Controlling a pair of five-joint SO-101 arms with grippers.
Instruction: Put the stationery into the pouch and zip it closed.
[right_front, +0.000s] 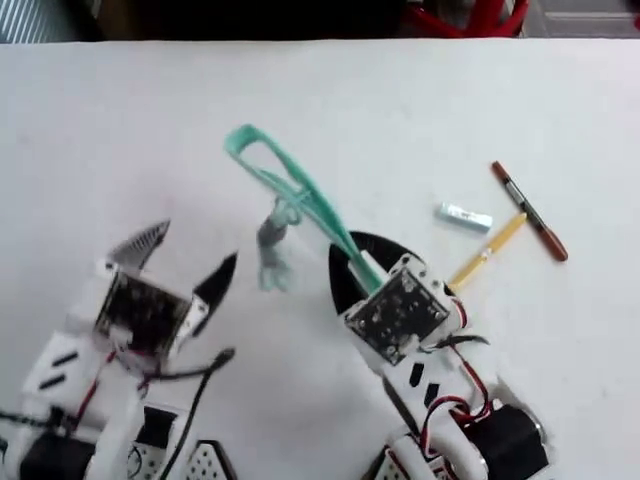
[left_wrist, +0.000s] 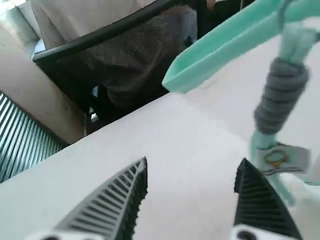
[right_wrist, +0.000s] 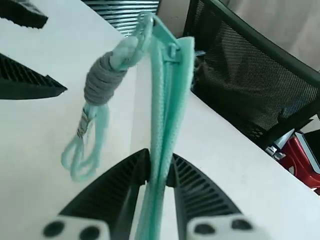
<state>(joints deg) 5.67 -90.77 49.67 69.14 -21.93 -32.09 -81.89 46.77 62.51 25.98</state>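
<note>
Pouch (right_front: 322, 212) pinched by its edge between the right fingers (right_wrist: 125, 185), held edge-up over the tabletop (right_front: 120, 120) near centre with its cord pull (right_front: 272, 240) dangling. Left fingers (left_wrist: 120, 195) spread wide and empty at 8 o'clock. Pen (right_front: 530, 212), pencil (right_front: 488, 250) and small eraser-like piece (right_front: 463, 217) lying loose at 3 o'clock, so apparently nothing packed, with all loading and zipping left to do.

High view looking down over table (right_front: 100, 100), 2 wrist views low, close, sharing pouch (left_wrist: 215, 50)
</note>
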